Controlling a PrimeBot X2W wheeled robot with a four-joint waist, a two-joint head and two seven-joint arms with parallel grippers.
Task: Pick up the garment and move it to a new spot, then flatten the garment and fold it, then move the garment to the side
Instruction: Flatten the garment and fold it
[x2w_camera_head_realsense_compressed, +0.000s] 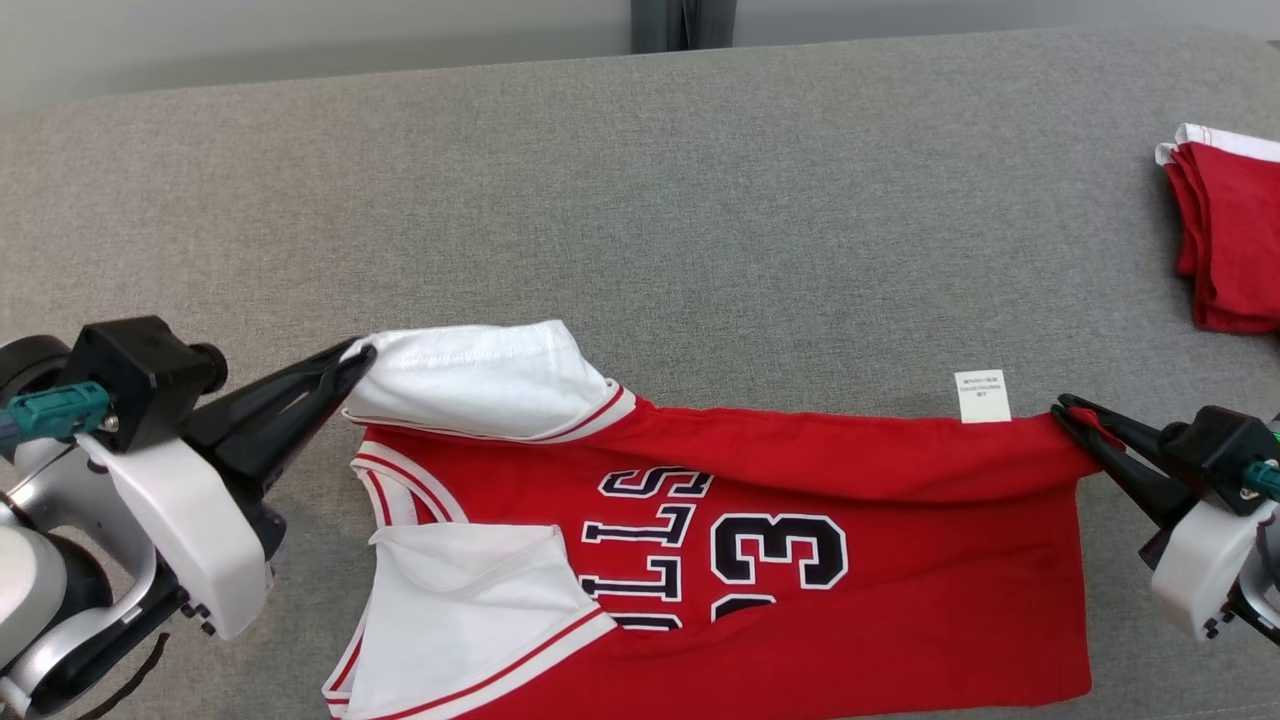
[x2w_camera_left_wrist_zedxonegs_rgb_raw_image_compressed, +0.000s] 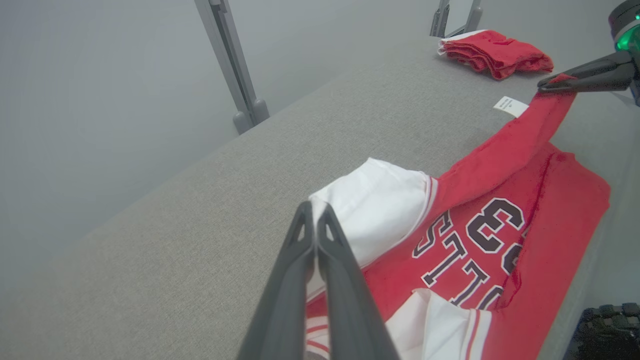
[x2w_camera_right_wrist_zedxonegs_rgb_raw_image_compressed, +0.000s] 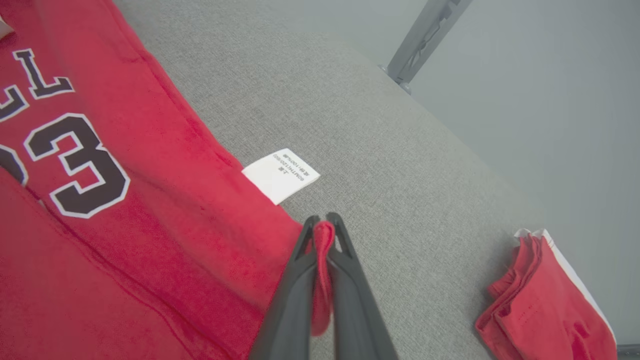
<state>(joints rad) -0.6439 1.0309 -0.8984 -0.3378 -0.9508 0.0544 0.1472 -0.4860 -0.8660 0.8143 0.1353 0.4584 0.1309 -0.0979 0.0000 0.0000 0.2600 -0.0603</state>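
Two tight grips on far edge of garment (x2w_camera_head_realsense_compressed: 850, 560), left pincer (x2w_camera_head_realsense_compressed: 360, 353), right pincer (x2w_camera_head_realsense_compressed: 1062, 409), open table (x2w_camera_head_realsense_compressed: 700, 200) beyond.

Matt dark plastic fingers (x2w_camera_left_wrist_zedxonegs_rgb_raw_image_compressed: 292, 280) pinch the jersey (x2w_camera_head_realsense_compressed: 900, 560), soft matt red cloth. Beyond their tips lies coarse grey woven table covering (x2w_camera_head_realsense_compressed: 700, 200); beside them, a smooth white label (x2w_camera_right_wrist_zedxonegs_rgb_raw_image_compressed: 281, 175).

Grey fabric surface (x2w_camera_head_realsense_compressed: 700, 180): red jersey (x2w_camera_head_realsense_compressed: 900, 560), folded red garment (x2w_camera_head_realsense_compressed: 1230, 240).
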